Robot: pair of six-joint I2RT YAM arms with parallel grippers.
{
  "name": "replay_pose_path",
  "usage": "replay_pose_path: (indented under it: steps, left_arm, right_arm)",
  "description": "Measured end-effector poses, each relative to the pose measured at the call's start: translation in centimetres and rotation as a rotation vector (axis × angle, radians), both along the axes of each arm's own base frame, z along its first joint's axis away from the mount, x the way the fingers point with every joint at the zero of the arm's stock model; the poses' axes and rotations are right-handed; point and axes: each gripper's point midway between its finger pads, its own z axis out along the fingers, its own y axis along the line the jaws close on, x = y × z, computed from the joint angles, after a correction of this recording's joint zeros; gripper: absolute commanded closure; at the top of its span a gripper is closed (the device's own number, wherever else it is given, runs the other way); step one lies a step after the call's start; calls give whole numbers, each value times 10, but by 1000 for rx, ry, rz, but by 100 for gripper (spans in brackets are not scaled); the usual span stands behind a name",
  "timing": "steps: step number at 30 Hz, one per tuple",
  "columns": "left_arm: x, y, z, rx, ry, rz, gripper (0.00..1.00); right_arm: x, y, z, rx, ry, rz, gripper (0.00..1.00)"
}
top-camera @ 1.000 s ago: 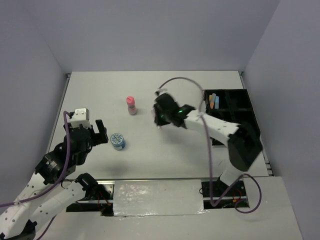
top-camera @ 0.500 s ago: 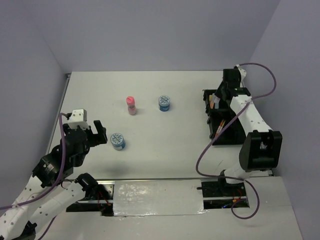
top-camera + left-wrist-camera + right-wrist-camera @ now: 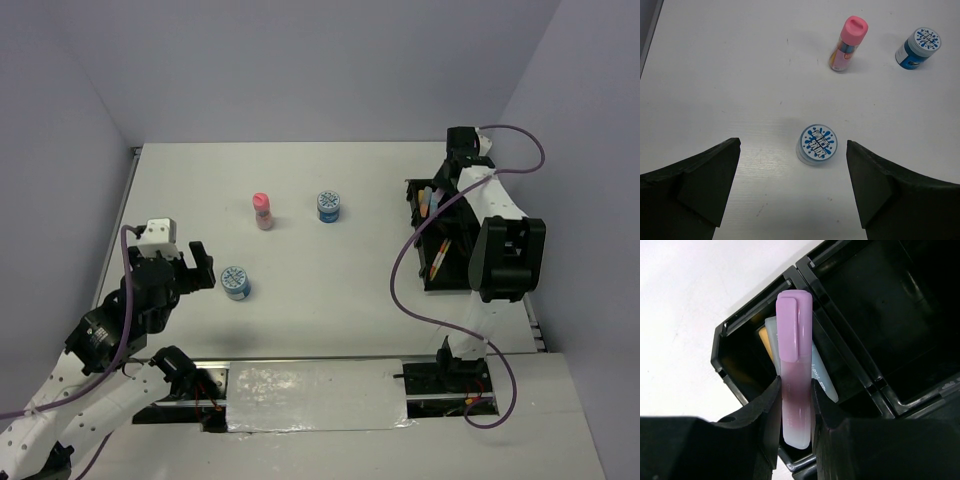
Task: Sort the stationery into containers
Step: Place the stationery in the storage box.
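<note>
From above, the right claw [image 3: 441,188] hangs over the black tray [image 3: 497,200] at the table's [image 3: 330,330] right edge. What it holds is too small to tell here. The left claw [image 3: 204,267] waits near the left edge, with one tub [image 3: 235,283] just beside it.

The left wrist view shows that claw spread wide, the tub [image 3: 819,144] lying straight ahead between the finger lines. The pink bottle [image 3: 849,42] and second tub [image 3: 919,47] stand farther off.

In the right wrist view, the right claw [image 3: 795,390] pinches a purple marker [image 3: 795,360] by its lower half. Its long axis points into the tray's [image 3: 725,355] corner compartment, directly over an orange marker [image 3: 767,342] and a blue marker [image 3: 821,371]. Letting go there looks like the next step.
</note>
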Motion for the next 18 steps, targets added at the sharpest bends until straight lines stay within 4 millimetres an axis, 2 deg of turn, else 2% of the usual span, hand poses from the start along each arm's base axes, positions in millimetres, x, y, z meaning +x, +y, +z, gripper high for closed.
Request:
replay_pose_path:
  steps: [5,9,13,18]
  left_arm:
    - [1,-2,-2,6,11,-7,1]
    - [2,-3,-3,9,16,-9,1]
    - [2,-3,-3,8,16,-11,1]
    - [2,-4,-3,6,16,-15,1]
  right_arm:
    - [1,4,-1,19,-1,11,77]
    - [-4,7,-10,33,10,20,55]
    - [-9,10,-18,47,31,25,38]
    - [-8,15,-16,46,28,39,34]
